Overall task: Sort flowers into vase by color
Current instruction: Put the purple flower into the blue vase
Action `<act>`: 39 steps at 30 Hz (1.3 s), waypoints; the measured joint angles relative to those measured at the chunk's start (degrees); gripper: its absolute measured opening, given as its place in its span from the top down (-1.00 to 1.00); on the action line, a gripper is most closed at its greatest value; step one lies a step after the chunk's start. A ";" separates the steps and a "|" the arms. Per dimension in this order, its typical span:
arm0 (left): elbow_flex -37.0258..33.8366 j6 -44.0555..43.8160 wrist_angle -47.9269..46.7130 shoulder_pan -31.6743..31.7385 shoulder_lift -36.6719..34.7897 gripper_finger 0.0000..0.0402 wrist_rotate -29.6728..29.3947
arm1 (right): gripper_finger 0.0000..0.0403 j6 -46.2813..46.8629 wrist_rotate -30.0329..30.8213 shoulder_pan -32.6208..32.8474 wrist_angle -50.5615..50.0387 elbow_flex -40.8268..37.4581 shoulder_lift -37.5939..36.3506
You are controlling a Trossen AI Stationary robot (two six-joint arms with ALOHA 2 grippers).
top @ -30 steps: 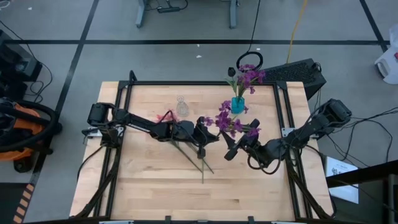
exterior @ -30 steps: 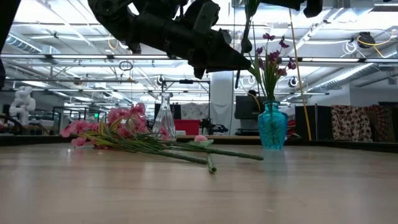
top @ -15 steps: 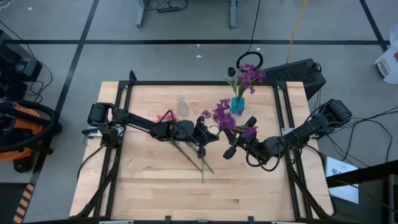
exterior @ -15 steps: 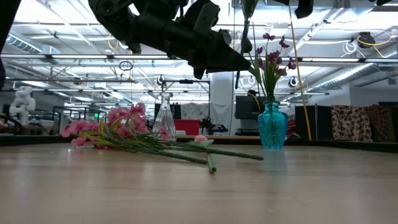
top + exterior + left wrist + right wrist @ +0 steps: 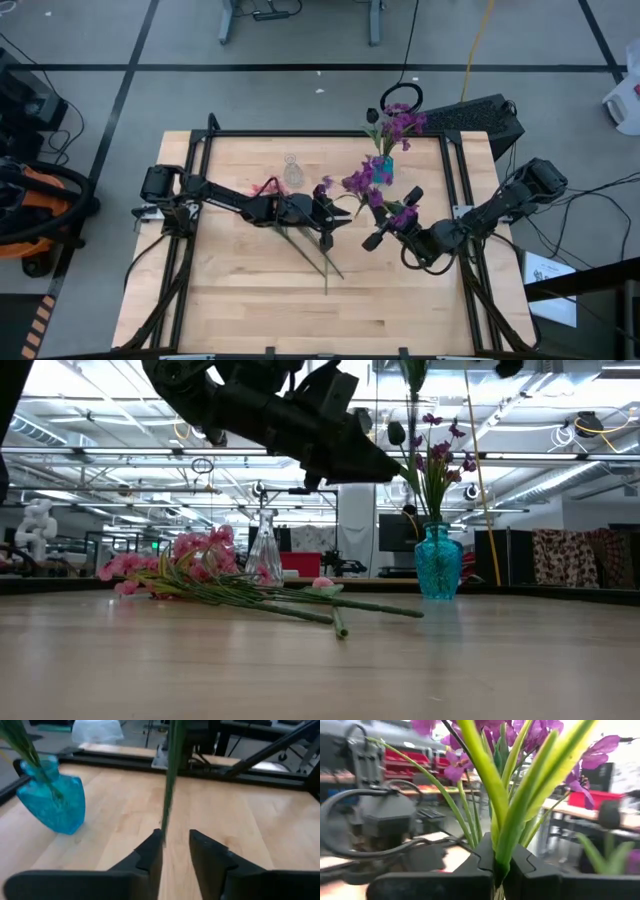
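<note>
A purple flower spray (image 5: 360,183) stands upright above the table's middle, and my right gripper (image 5: 499,860) is shut on it. My left gripper (image 5: 176,840) is open around the lower stem (image 5: 169,795), just left of it in the high view (image 5: 333,217). A teal vase (image 5: 382,168) at the far right holds more purple flowers (image 5: 402,122). Near the far edge stands a clear glass vase (image 5: 292,172). Pink flowers (image 5: 170,565) lie on the table beside it, their stems (image 5: 318,255) running toward the near edge. My left gripper has the stem's lower end against the inner side of one finger (image 5: 156,851); the other finger (image 5: 202,851) stands clear of it. My right gripper pinches the spray where the long green leaves leave the stem (image 5: 496,837), between its two fingers. The fingers come level from the table's right. The spray stands upright, blossoms up, clear of the table.
A black frame (image 5: 300,133) runs around the wooden table top. The near half of the table (image 5: 300,310) is bare wood. Beyond the far right corner lies a dark keyboard-like object (image 5: 480,115) with cables.
My right gripper has shut on the purple spray and carried it slightly toward the teal vase. My left gripper's fingers have parted and let go of the stem. The spray stays upright and clear of the table. The pink flowers have not moved.
</note>
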 joint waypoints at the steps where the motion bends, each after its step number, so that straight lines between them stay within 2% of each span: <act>1: 0.00 -0.56 -0.73 0.00 0.00 0.43 -0.02 | 0.99 -2.23 1.67 0.60 0.11 -0.02 -0.65; 6: 0.00 -0.22 -4.04 0.15 0.00 0.17 -0.02 | 0.99 -12.48 6.03 2.76 0.22 -0.02 -4.39; 8: 0.00 1.21 -5.12 0.16 0.00 0.09 0.16 | 0.99 -17.31 5.96 3.03 0.16 -0.23 -5.59; 13: 0.00 1.83 -5.33 0.17 0.00 0.04 0.46 | 1.00 -28.19 0.65 1.64 -0.11 -2.98 -11.85; 16: 0.00 1.82 -5.55 0.11 0.00 0.04 0.66 | 1.00 -35.60 -2.55 0.59 0.04 -3.08 -18.55; 19: 0.00 1.80 -5.76 0.11 0.00 0.04 0.68 | 1.00 -40.20 -8.84 0.15 -1.63 -3.08 -26.02; 22: 0.00 1.78 -6.14 0.11 0.00 0.04 0.68 | 1.00 -37.87 -15.11 -0.19 -10.50 -3.08 -33.30; 26: 0.00 1.78 -6.14 0.09 0.00 0.04 0.68 | 1.00 -26.05 -22.84 -2.75 -27.20 -3.16 -39.18; 28: 0.00 1.76 -6.12 0.11 0.00 0.04 0.68 | 1.00 -22.85 -25.66 -4.18 -29.10 -4.74 -40.17; 31: 0.00 1.76 -6.06 0.11 0.00 0.04 0.68 | 1.00 -22.56 -28.16 -5.53 -24.72 -9.08 -40.70; 39: 0.00 1.74 -6.05 0.09 0.00 0.04 0.68 | 1.00 -26.13 -28.48 -7.81 -6.13 -20.41 -40.80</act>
